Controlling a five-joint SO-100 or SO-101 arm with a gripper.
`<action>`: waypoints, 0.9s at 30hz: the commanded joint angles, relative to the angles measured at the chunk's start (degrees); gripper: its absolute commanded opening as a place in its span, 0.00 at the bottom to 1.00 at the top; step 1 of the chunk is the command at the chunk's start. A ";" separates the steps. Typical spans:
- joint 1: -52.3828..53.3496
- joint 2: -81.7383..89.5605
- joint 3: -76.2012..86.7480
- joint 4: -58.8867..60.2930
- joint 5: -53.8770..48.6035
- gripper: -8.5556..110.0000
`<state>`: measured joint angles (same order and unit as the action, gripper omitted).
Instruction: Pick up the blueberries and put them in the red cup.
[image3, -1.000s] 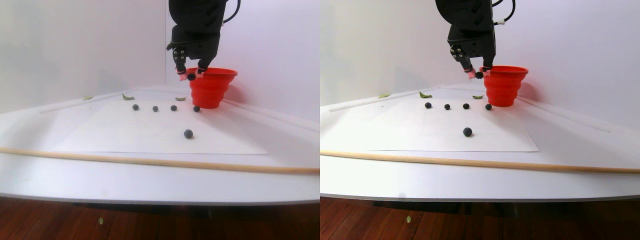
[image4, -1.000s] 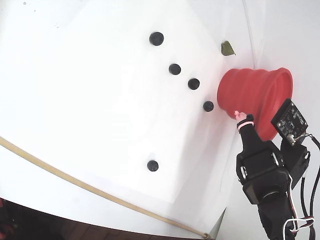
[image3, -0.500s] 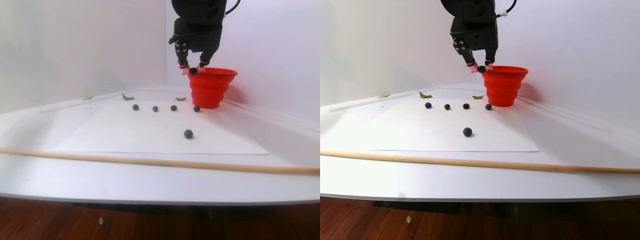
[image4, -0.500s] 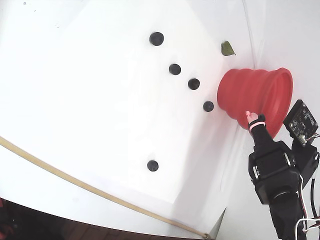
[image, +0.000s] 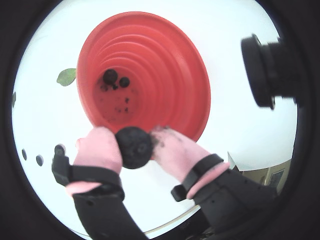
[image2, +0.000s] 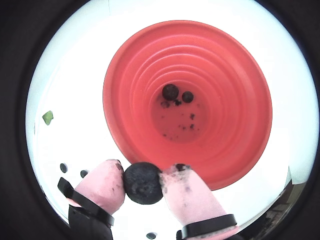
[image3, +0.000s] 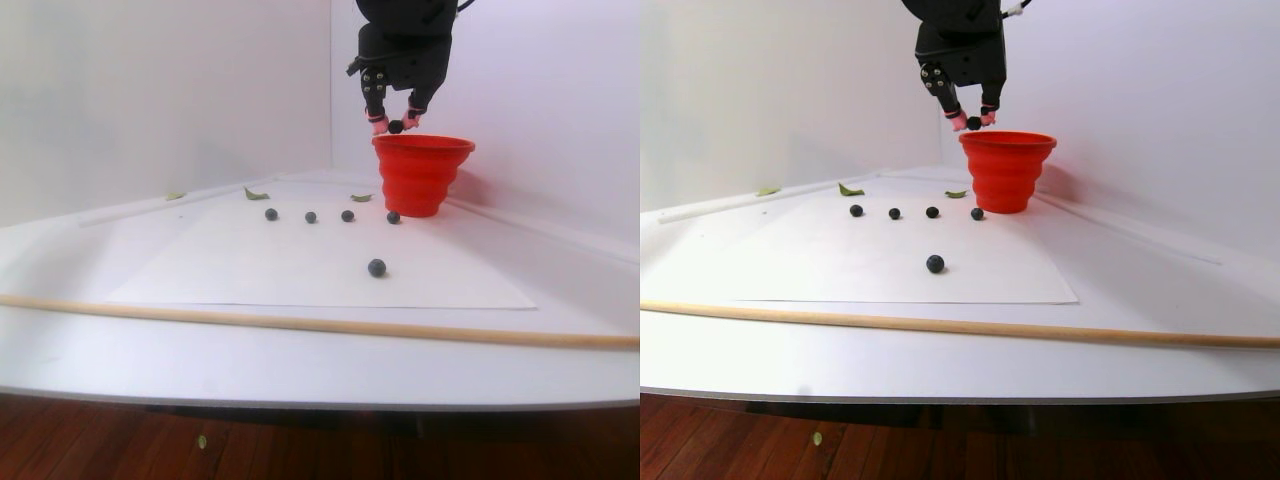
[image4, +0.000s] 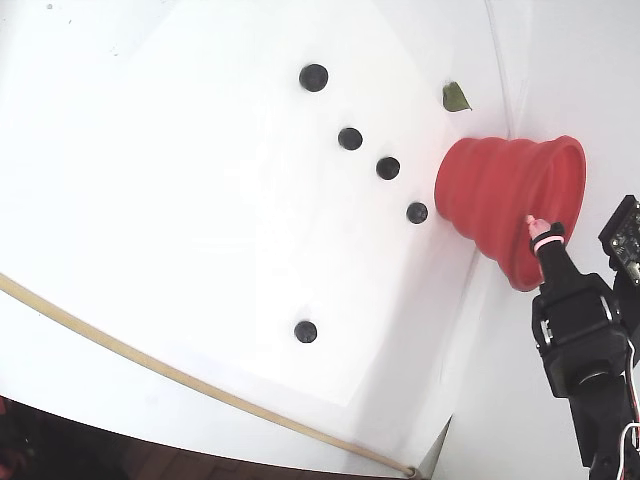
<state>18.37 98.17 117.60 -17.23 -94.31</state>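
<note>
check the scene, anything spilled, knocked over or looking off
Nothing stands out. The red cup stands upright, two blueberries lie in it, and the claw holds another just over its rim. The only strays are green leaf scraps left of the cup and one on the floor in front.

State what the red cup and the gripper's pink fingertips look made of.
Red cup: likely silicone or soft plastic, matte, with stepped concentric rings like a collapsible cup. Pink fingertips: seemingly soft rubbery covers, matte and dark-smudged, banded onto the black fingers. The gripper pinches a blueberry between them.
</note>
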 joint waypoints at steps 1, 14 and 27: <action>2.37 4.22 -8.17 -0.26 0.62 0.18; 3.78 -0.88 -12.83 -0.88 0.26 0.19; 4.13 2.29 -9.76 -0.88 -0.26 0.25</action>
<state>20.57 95.27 110.57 -17.23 -94.13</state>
